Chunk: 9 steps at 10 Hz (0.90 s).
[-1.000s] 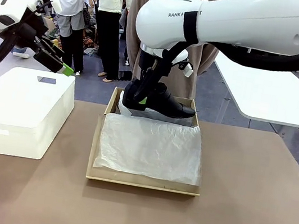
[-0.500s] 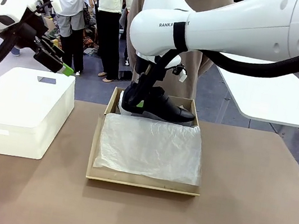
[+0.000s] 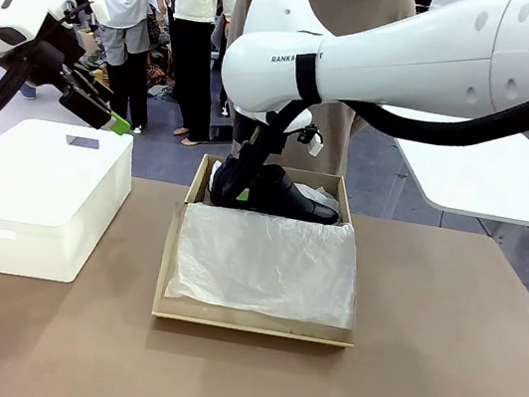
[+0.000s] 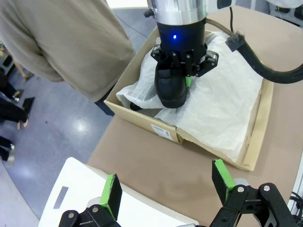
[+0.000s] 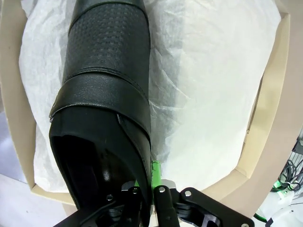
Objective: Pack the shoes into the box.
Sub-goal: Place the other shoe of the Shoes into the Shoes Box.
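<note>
One glossy black shoe (image 3: 285, 194) hangs low inside the far part of the tan cardboard box (image 3: 196, 180), over white tissue paper (image 3: 265, 259). My right gripper (image 3: 238, 180) is shut on the shoe's heel rim, toe pointing right. In the right wrist view the shoe (image 5: 104, 94) runs away from the gripper (image 5: 151, 189), above tissue and the box wall (image 5: 12, 109). My left gripper (image 3: 100, 110) hovers open over the white box, holding nothing. The left wrist view shows its green pads (image 4: 112, 191) wide apart, with the shoe (image 4: 171, 87) and box (image 4: 142, 120) beyond.
A white rectangular box (image 3: 34, 192) stands at the table's left. A person in a tan top (image 3: 325, 7) stands right behind the cardboard box. The box's flap lies toward me, covered by tissue. Bare brown table (image 3: 439, 367) spreads to the right and front.
My right arm has lowered the shoe down into the box and shifted a little to the left. The left arm has stayed still.
</note>
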Available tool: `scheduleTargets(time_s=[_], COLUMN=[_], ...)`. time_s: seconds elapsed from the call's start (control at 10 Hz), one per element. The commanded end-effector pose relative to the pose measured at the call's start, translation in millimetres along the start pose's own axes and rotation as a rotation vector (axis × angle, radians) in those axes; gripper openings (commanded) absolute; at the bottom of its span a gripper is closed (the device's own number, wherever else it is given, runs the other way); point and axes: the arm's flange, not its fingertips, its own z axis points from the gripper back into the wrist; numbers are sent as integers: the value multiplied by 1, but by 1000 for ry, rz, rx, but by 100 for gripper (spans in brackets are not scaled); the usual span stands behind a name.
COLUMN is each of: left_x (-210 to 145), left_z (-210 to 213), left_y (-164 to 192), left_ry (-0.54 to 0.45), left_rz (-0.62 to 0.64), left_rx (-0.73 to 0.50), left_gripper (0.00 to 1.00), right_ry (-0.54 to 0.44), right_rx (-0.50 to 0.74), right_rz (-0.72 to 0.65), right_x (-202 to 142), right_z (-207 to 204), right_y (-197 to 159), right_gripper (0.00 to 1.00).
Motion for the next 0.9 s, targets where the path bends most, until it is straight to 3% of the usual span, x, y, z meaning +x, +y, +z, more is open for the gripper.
scheduleTargets(time_s=[0.0, 0.4, 0.8], left_x=[0, 0, 0], left_z=[-1, -1, -1], left_y=[0, 0, 0], left_ry=[-13, -13, -13], left_rz=[2, 2, 2], left_rx=[-4, -4, -4], left_gripper=[100, 100, 100], right_ry=[-24, -65, -49], right_rx=[29, 60, 25], right_rz=[-13, -101, -94], right_x=[-1, 4, -1], right_z=[-2, -11, -15], right_y=[13, 26, 26], right_gripper=[0, 0, 0])
